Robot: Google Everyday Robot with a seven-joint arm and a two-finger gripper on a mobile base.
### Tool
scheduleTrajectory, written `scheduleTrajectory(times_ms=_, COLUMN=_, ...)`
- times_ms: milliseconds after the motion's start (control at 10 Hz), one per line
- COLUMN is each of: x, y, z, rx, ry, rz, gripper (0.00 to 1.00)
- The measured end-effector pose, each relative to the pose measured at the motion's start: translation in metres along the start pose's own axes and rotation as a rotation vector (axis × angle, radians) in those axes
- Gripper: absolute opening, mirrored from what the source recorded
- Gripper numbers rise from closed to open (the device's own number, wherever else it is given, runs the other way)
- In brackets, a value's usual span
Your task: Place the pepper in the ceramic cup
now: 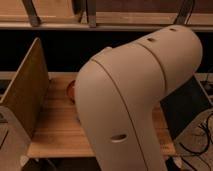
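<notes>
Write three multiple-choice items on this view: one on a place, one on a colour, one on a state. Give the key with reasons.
1. The wooden panel stands at: A) the left edge of the table; B) its right edge; C) the shelf above.
2. The casing of the arm is: A) black; B) beige; C) blue.
3. The gripper is: A) out of view, shut; B) in view, open over the table; C) in view, resting on the panel.

Answers: 1 A, the panel rises at the tabletop's left end. 2 B, the shell is pale beige. 3 A, only the arm's casing shows; no gripper appears.
</notes>
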State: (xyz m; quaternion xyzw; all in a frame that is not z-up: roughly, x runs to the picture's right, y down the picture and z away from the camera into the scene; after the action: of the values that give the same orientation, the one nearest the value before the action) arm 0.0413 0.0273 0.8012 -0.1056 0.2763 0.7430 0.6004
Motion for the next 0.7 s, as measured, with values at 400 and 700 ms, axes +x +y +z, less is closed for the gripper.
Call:
scheduleTrajectory(times_ms=400, x=0.0001, y=0.0007, z=0.0, rx=-0.001, ry=0.0, rz=-0.001, gripper=0.41)
scheduleTrajectory(times_ms=700, x=0.0001, y=0.0004, z=0.0001, rx=0.0, ry=0.0, rz=-0.001, gripper=0.69)
